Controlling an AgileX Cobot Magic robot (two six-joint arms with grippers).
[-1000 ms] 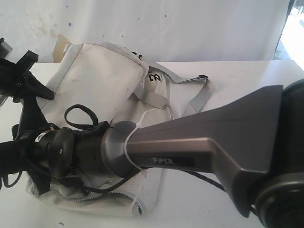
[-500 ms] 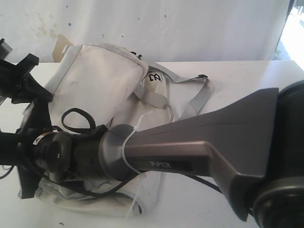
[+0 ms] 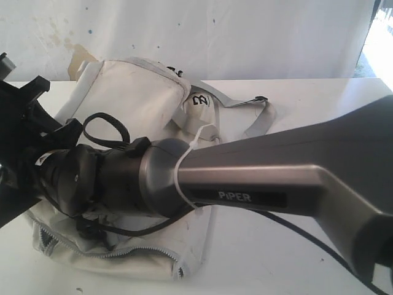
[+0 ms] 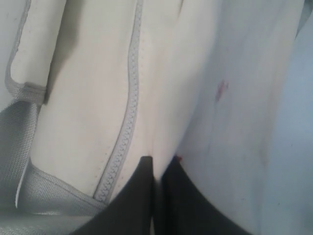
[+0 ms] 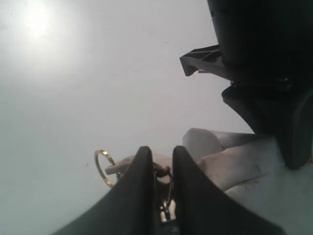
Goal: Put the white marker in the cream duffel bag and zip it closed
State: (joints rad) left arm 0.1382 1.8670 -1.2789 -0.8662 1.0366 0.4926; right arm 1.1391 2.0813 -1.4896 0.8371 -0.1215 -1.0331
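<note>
Right arm (image 3: 264, 178) higher, bag (image 3: 135, 104) half hidden

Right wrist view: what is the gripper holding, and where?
The right gripper pinches the cream duffel bag by its zipper pull, beside the gold ring.

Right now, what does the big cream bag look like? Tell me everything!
The cream duffel bag is soft, off-white cloth with smudgy stains, lying slumped on the white table. Light grey straps trail off one side, near a black logo. A grey zipper runs along it. The left gripper pinches its fabric, and the right gripper is shut on its metal zipper pull.
</note>
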